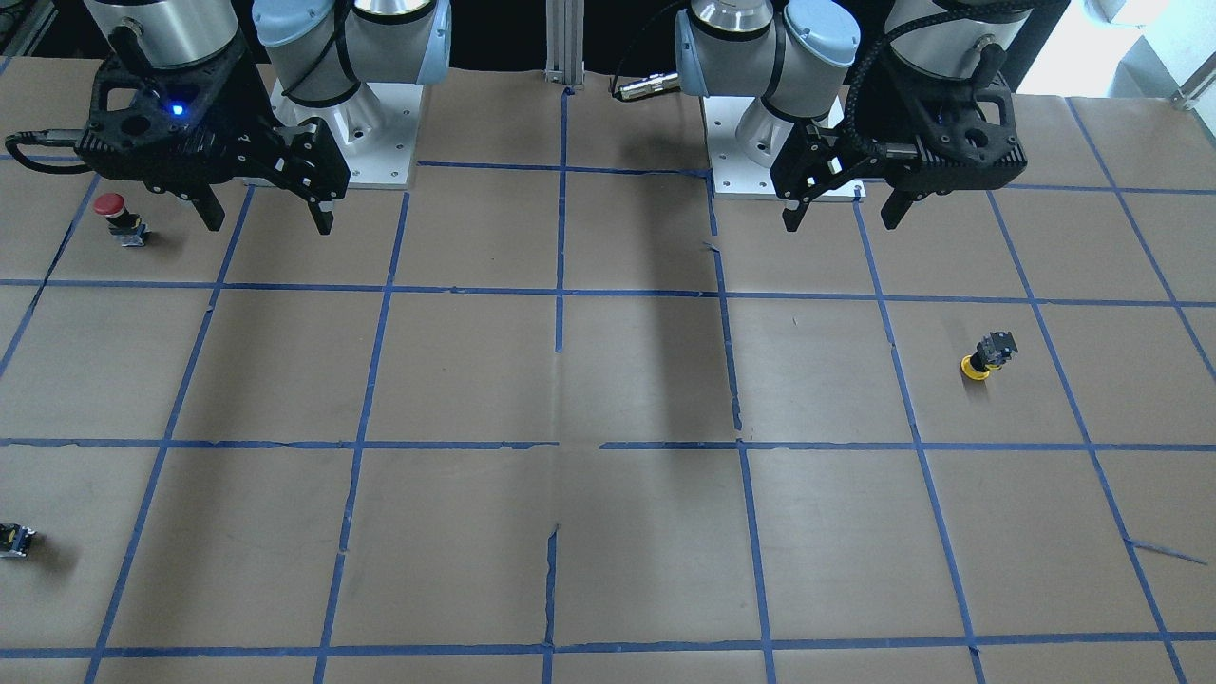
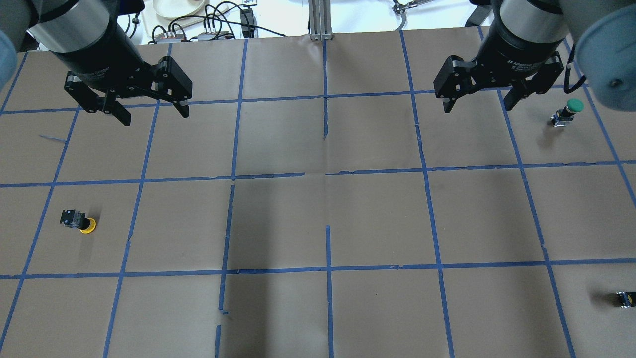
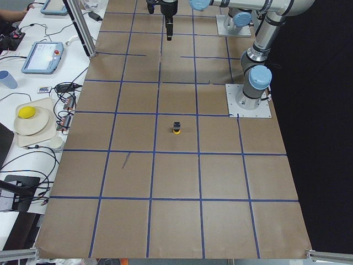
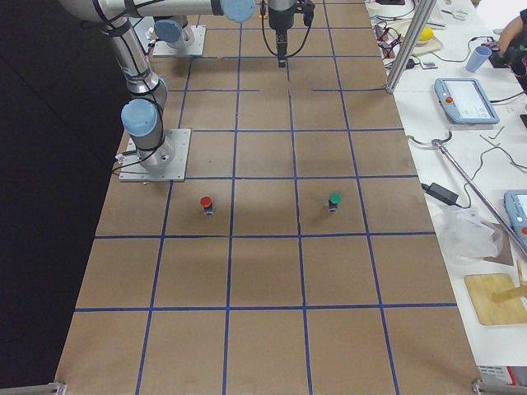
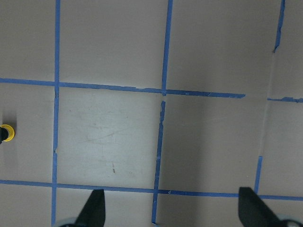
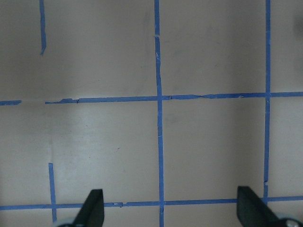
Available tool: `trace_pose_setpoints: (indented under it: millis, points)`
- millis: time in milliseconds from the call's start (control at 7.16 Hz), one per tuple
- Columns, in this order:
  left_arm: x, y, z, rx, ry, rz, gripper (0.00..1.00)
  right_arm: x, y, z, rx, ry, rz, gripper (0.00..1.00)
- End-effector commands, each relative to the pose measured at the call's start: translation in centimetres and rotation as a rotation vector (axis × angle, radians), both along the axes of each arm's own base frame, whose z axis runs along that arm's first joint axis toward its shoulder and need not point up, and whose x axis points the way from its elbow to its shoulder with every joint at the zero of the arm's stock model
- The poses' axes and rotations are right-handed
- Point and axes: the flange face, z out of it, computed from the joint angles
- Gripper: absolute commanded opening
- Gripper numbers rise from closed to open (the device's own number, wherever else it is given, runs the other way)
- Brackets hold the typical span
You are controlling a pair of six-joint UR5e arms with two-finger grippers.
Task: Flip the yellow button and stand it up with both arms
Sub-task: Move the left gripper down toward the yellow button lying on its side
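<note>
The yellow button (image 1: 983,359) rests cap-down on the brown paper with its black body tilted up. It also shows in the overhead view (image 2: 79,221), the exterior left view (image 3: 176,128), and at the left edge of the left wrist view (image 5: 5,133). My left gripper (image 1: 842,224) is open and empty, raised above the table well away from the button, and it shows in the overhead view (image 2: 154,115) too. My right gripper (image 1: 270,225) is open and empty, raised over the other side of the table (image 2: 480,107).
A red-capped button (image 1: 119,217) stands beside my right gripper. A green-capped button (image 2: 569,112) stands on the right side. The red-capped button's black base shows at the right edge of the overhead view. Blue tape lines grid the paper.
</note>
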Motion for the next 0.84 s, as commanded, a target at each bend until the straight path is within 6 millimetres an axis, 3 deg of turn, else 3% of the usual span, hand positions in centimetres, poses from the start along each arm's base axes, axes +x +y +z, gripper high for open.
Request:
trace_pose_setpoints:
  millis: [0,279,419,699]
  points:
    - [0.0,0.3,0.4,-0.015,-0.003,-0.001,1.00,0.0,0.0,0.0,0.002,0.000,0.000,1.00]
    - [0.6,0.4,0.0,0.004,-0.033,0.005,0.99,0.0,0.0,0.0,0.002,0.000,0.000,1.00]
    - [1.8,0.2,-0.3,0.024,-0.061,0.025,0.99,0.0,0.0,0.0,0.002,0.000,0.000,1.00]
    - [6.9,-1.0,-2.3,0.065,-0.042,0.117,1.00,0.0,0.0,0.0,0.000,0.000,0.000,1.00]
